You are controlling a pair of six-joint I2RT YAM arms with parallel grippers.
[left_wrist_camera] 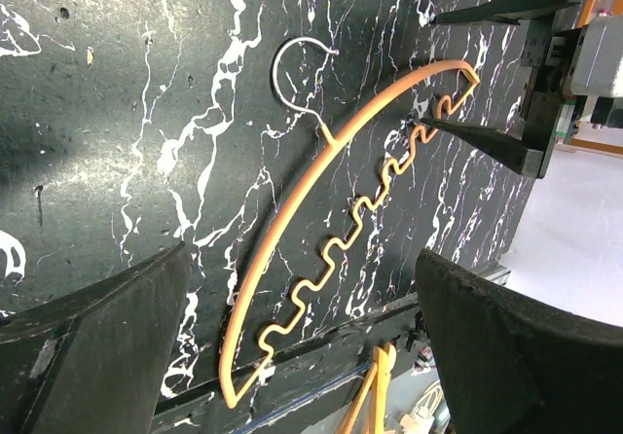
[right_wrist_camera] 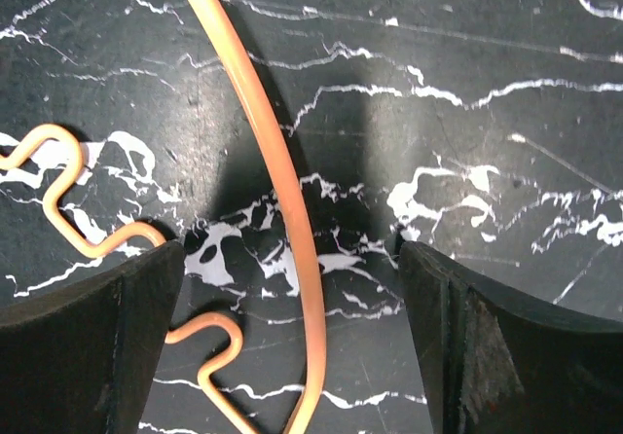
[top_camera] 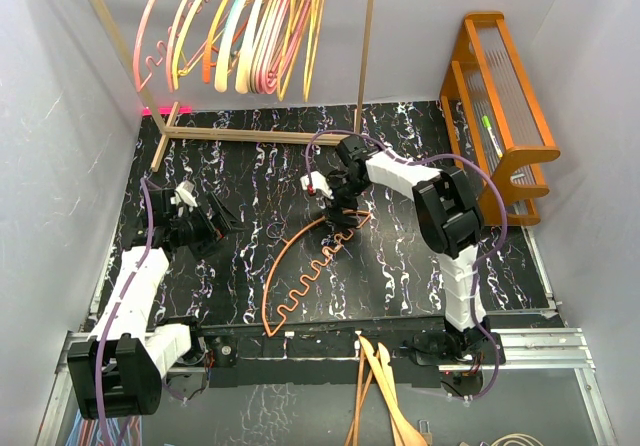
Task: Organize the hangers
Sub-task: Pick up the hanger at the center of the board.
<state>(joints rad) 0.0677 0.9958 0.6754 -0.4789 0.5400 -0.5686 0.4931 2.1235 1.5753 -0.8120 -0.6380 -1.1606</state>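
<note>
I'm seeing the orange hanger (right_wrist_camera: pixel 261 113) lying between the spread fingers of my right gripper (right_wrist_camera: pixel 292 288). My left gripper (left_wrist_camera: pixel 302 337) is hovering open, well apart.

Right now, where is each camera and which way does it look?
Top external: above and behind the arms, looking down on the black marbled table and thin orange wavy-barred hanger; both arms show.
Left wrist: low over the table, facing that hanger; open left gripper shows.
Right wrist: close above the hanger, facing down; open right gripper shows.
Shared: all three see the hanger.
</note>
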